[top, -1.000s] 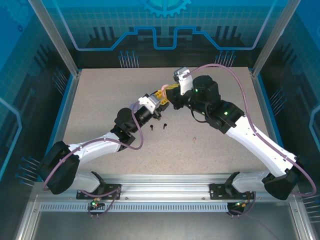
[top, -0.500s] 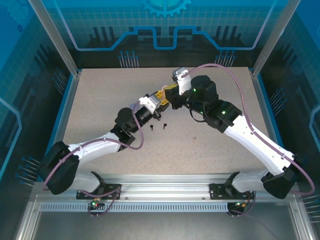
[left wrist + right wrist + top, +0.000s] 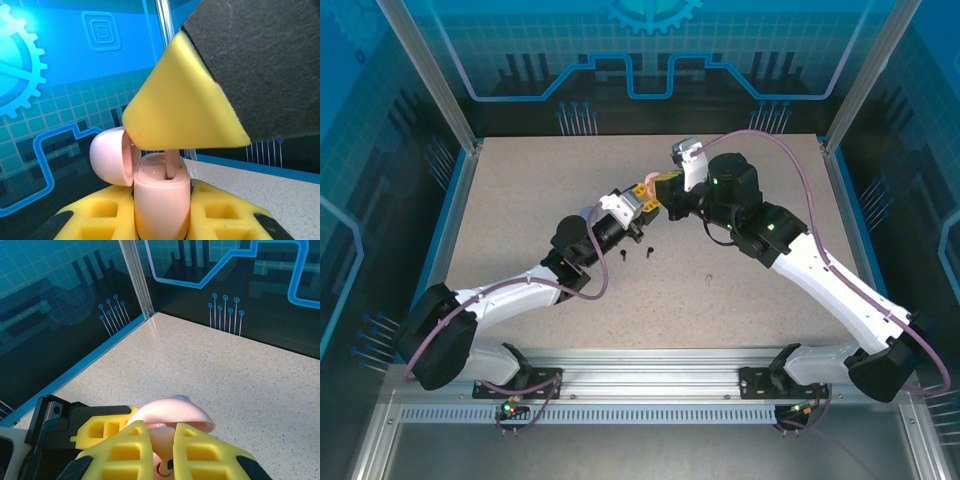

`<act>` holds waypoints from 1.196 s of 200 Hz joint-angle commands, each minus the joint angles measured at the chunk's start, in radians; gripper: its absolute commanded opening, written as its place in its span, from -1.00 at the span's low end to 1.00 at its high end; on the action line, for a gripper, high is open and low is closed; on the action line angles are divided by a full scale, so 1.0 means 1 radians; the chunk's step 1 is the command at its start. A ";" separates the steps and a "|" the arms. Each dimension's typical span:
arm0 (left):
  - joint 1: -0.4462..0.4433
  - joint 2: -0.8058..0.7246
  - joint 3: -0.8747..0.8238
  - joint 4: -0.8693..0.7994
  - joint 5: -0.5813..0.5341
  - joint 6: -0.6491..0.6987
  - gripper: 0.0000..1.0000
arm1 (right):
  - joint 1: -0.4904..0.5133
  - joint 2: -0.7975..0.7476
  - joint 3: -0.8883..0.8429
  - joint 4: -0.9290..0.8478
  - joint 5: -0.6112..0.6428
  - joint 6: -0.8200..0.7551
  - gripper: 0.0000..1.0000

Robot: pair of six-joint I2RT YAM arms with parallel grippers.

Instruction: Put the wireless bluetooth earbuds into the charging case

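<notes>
Right end effector (image 3: 659,193) shifted slightly above the speckled, blue-walled tabletop (image 3: 520,190).

The speckled beige surface (image 3: 520,200) spans the enclosure floor; near its middle lies a black earbud (image 3: 623,251); a second black earbud (image 3: 647,250) lies just beside it; farther right, apart, lies a tiny pale piece (image 3: 710,278), too small to identify.

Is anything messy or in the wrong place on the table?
A little. One black earbud and a second black earbud lie loose on the table near its middle, outside any case. A tiny pale piece lies alone farther right; it is too small to identify.
</notes>
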 commanded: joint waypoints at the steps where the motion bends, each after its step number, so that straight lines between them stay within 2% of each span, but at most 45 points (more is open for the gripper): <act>1: -0.002 -0.037 0.030 0.053 -0.004 0.019 -1.00 | -0.023 -0.023 -0.005 0.008 -0.031 0.018 -0.76; 73: -0.002 -0.046 0.041 0.042 0.001 0.007 -1.00 | -0.028 -0.009 -0.025 -0.017 -0.141 -0.013 -0.79; 132: -0.002 -0.049 0.050 0.031 0.008 -0.007 -1.00 | -0.028 0.009 -0.023 -0.053 -0.183 -0.042 -0.76; 159: -0.001 -0.048 0.051 0.022 0.009 -0.012 -1.00 | -0.029 0.012 0.003 -0.065 -0.164 -0.037 -0.52; 173: -0.002 -0.048 0.051 0.020 0.010 -0.018 -1.00 | -0.031 0.012 0.025 -0.074 -0.147 -0.029 -0.26; 219: -0.001 -0.048 0.037 0.015 0.007 -0.034 -1.00 | -0.068 -0.019 0.088 -0.078 -0.125 0.031 0.23; 239: -0.001 -0.054 0.029 0.016 0.003 -0.034 -1.00 | -0.106 -0.045 0.102 -0.075 -0.144 0.083 0.34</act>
